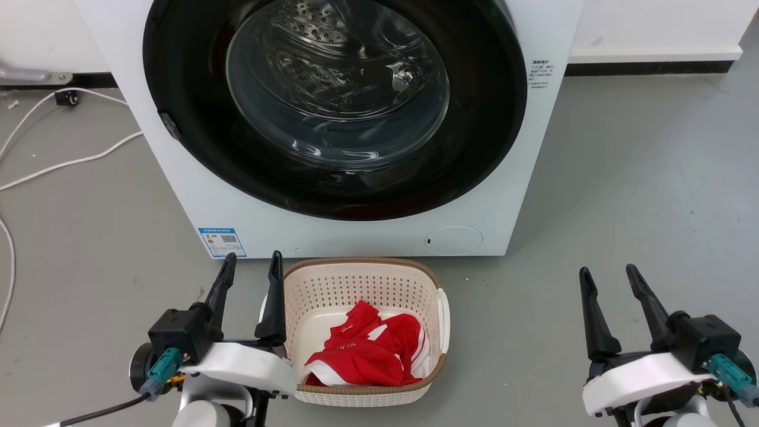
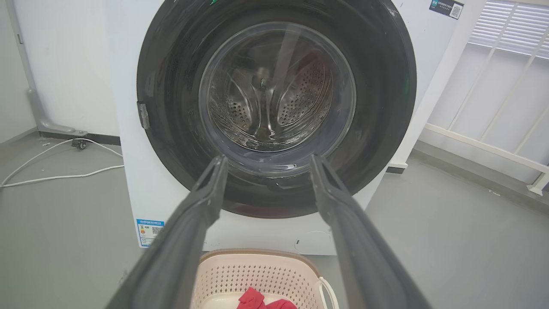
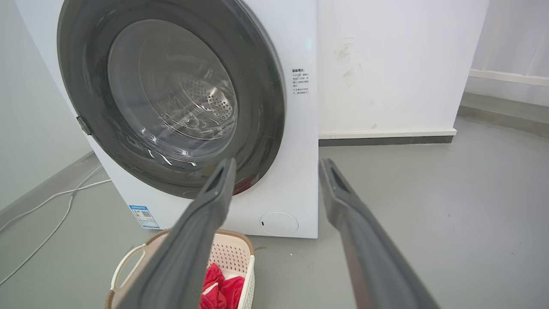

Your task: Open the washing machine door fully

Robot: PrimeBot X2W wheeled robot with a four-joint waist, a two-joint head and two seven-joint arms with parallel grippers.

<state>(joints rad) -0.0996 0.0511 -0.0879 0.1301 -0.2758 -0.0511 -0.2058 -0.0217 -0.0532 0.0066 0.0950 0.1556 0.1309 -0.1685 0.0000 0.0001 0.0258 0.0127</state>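
A smooth grey floor (image 1: 640, 196) meets white walls (image 3: 386, 64) along a dark skirting strip (image 1: 646, 67), with white cables (image 1: 71, 163) trailing across it and a white slatted railing (image 2: 506, 86) to one side.

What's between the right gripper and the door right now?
Only bare floor separates the right gripper from the door, as the head view shows. The basket sits further left, in front of the machine.

Casing of the washing machine (image 1: 326, 234): smooth, white, slightly shiny. The washing machine door (image 1: 335, 101): glossy black rim, clear glass bowl. Behind it, the drum (image 2: 302, 96): perforated bright steel. Before the machine, the basket (image 1: 356, 290): cream perforated plastic, holding red cloth (image 1: 362, 353). The floor (image 1: 622, 207): matt grey.
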